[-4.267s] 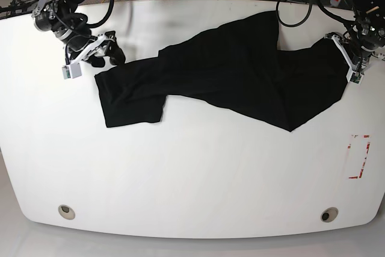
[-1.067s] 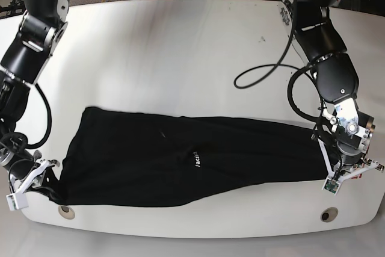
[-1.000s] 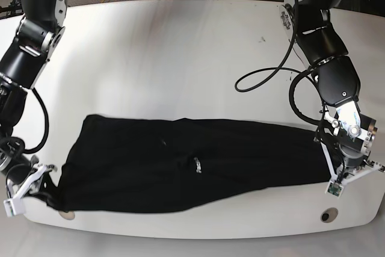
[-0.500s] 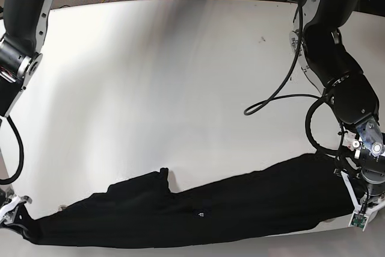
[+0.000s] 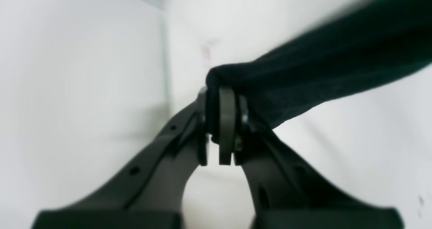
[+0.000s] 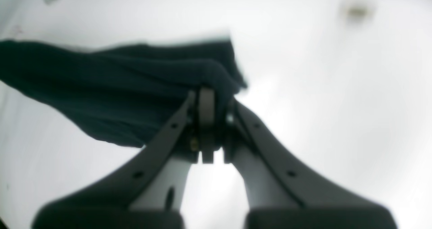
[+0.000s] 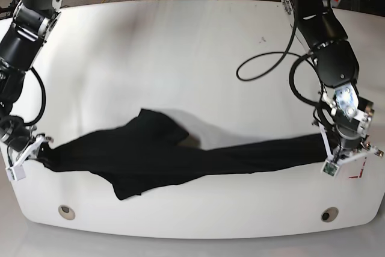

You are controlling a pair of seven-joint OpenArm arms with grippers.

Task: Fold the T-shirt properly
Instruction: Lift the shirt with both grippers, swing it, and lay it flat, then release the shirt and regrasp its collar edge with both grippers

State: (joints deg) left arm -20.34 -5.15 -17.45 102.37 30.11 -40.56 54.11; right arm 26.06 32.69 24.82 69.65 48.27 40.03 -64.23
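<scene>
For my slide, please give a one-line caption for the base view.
Both grippers, left and right, hold the black T-shirt stretched between them over the white table.

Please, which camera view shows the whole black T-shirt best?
The base view: the T-shirt appears end to end, stretched between the right gripper and left gripper. Each wrist view shows only one blurred, bunched end pinched in shut jaws.

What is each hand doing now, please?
Left hand: closed, holding one end of the shirt.
Right hand: closed, holding the other end of the shirt.
</scene>
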